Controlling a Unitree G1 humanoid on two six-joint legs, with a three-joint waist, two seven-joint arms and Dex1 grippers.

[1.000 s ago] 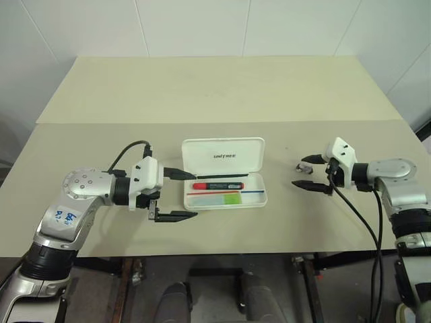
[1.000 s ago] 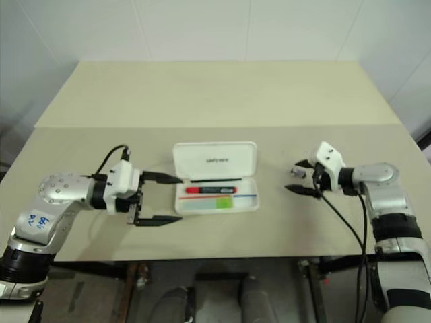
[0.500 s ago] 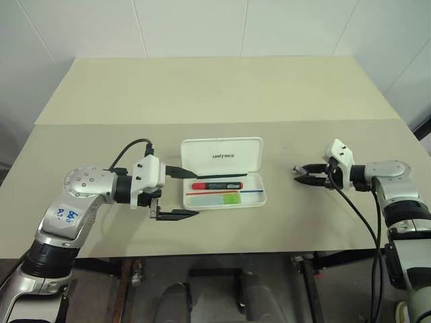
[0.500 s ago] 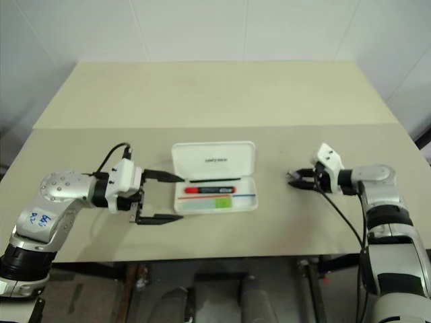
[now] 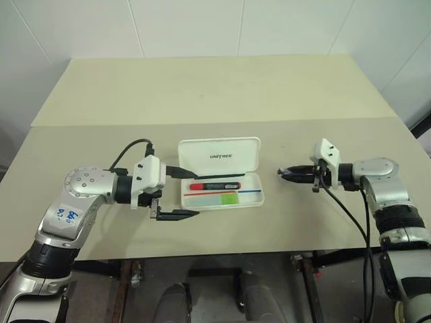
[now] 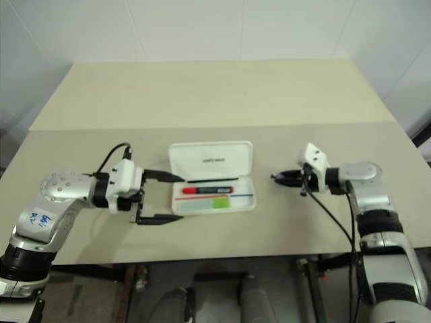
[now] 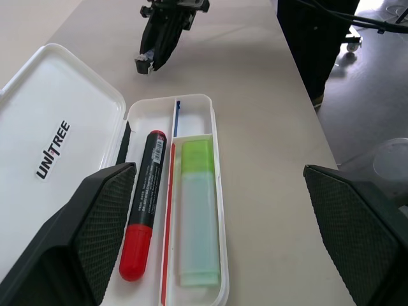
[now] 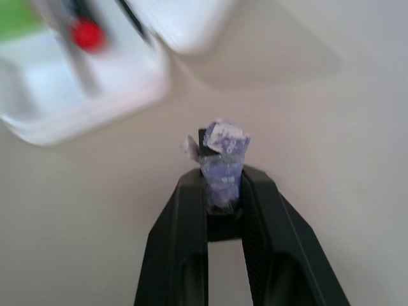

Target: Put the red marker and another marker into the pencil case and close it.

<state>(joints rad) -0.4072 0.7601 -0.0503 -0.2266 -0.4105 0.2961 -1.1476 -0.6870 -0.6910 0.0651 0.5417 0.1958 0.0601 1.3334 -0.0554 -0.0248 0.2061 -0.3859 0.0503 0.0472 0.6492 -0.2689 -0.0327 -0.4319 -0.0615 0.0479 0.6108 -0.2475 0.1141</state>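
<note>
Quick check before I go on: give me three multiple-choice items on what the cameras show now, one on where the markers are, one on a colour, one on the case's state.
1. Where is the red marker?
A. inside the pencil case
B. on the table beside it
C. in the left claw

2. What colour is the cap of the other marker?
A. blue
B. lime green
C. orange

3. How is the case's lid?
A. shut
B. taken off
C. open, hinged back

Answers:
1 A, it lies in the tray next to the other marker.
2 B, its cap end is bright lime on a pale mint body.
3 C, the lid stands back behind the tray, both markers showing.
</note>
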